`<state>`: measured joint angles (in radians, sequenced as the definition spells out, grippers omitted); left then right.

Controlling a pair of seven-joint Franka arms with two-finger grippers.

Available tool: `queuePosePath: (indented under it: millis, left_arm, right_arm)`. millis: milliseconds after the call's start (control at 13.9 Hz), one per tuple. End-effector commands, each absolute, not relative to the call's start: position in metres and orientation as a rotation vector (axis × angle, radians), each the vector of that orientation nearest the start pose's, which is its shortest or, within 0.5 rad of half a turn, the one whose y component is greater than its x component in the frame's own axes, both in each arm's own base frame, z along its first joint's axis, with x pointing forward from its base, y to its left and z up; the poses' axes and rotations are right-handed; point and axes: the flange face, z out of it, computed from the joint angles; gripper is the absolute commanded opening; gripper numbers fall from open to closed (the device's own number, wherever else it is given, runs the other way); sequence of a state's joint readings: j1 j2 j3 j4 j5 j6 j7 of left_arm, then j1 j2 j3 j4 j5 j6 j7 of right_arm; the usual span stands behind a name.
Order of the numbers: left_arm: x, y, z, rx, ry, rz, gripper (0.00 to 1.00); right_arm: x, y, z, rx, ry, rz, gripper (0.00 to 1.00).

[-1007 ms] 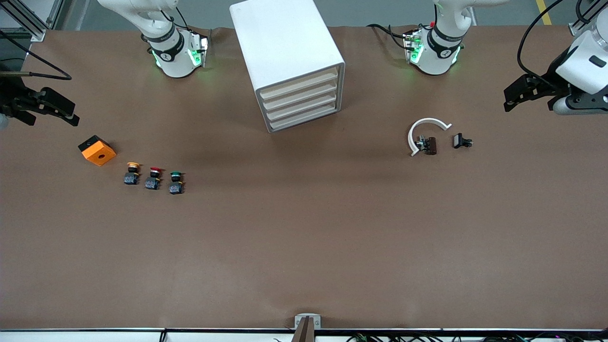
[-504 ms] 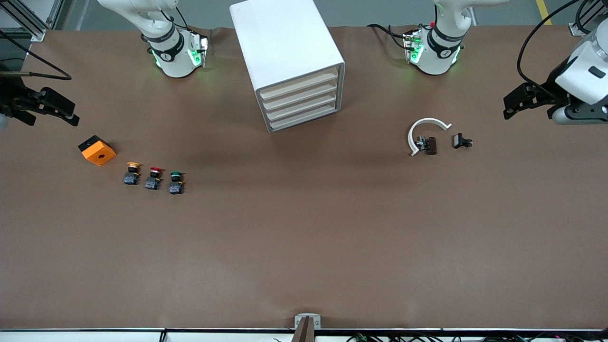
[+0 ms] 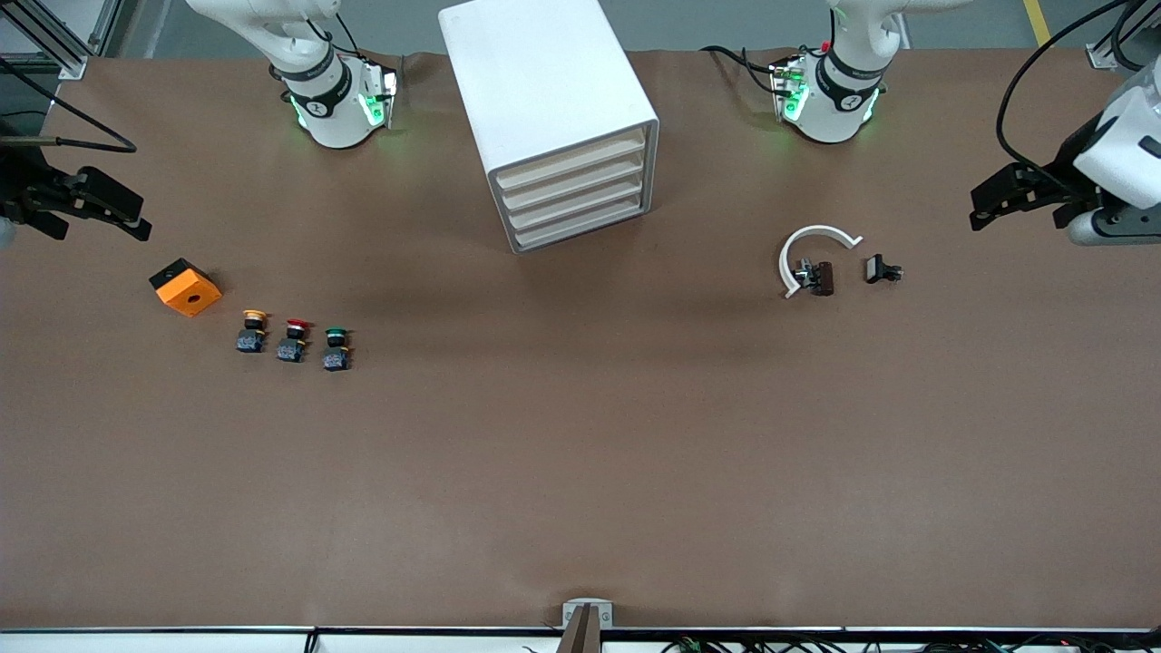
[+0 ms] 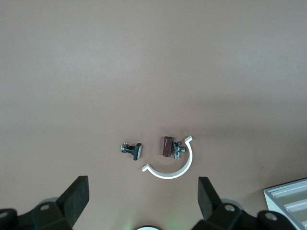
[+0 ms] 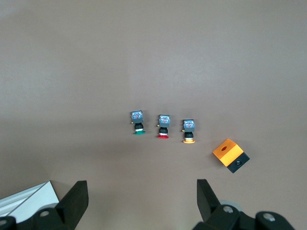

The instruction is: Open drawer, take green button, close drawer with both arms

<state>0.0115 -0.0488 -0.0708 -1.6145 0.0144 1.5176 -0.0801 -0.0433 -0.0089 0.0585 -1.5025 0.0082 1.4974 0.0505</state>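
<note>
The green-capped button point(image 3: 336, 349) stands on the table toward the right arm's end, at the end of a row with a red-capped one point(image 3: 293, 340) and a yellow-capped one point(image 3: 252, 331). It also shows in the right wrist view point(image 5: 138, 122). The white drawer cabinet point(image 3: 553, 118) stands between the arm bases, and all its drawers are shut. My right gripper point(image 3: 141, 218) is open and empty, up over the table edge at its own end point(image 5: 141, 188). My left gripper point(image 3: 978, 207) is open and empty, up over its own end point(image 4: 143, 184).
An orange box point(image 3: 185, 287) lies beside the yellow-capped button. Toward the left arm's end lie a white curved piece point(image 3: 810, 249), a brown part point(image 3: 824, 277) and a small black part point(image 3: 880, 269). A cabinet corner shows in both wrist views.
My left gripper has drifted a little away from the arm bases. The right arm, the buttons and the cabinet have not moved.
</note>
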Motion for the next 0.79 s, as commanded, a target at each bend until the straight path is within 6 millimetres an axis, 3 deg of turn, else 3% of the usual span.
queuePosePath:
  millis: [0,719]
  left_arm:
    - [0.513,-0.026,0.632,-3.13,-0.03,0.052,1.0]
    - [0.524,-0.018,0.641,-3.122,-0.071,0.018,1.0]
  right_arm:
    - [0.548,0.007,0.66,-3.131,0.056,-0.012,1.0]
    - [0.547,0.006,0.664,-3.133,0.061,-0.024,1.0]
